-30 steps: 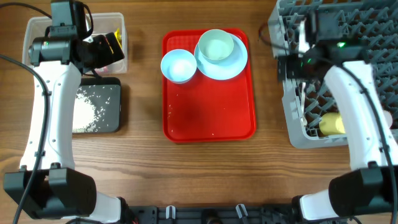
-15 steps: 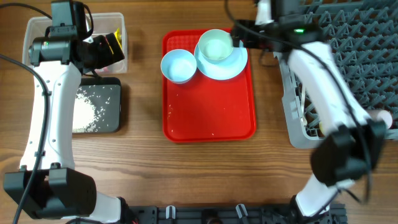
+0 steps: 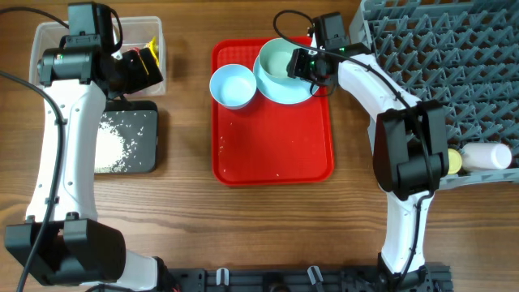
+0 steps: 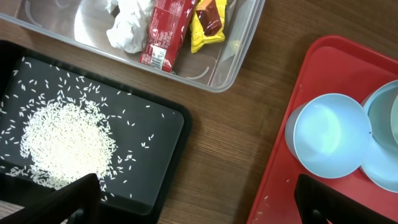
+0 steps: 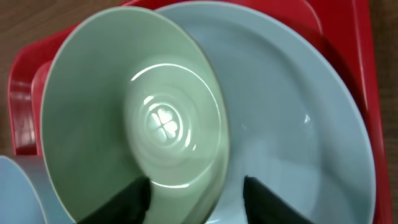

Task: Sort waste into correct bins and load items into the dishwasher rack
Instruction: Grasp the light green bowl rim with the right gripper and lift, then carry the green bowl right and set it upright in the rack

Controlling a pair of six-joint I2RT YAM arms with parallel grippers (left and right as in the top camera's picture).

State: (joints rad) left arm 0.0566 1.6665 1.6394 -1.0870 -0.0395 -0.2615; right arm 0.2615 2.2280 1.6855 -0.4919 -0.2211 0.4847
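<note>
As one bowl [image 3: 233, 85] flanks one plate [image 3: 285, 92], another bowl [image 3: 280, 58] seemingly tilts inside

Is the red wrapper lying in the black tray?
No, the red wrapper lies in the clear tub, beside the yellow wrapper.

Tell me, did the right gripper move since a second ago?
Yes. The right gripper swung left, from above the dishwasher rack to the bowl over the red tray.
</note>
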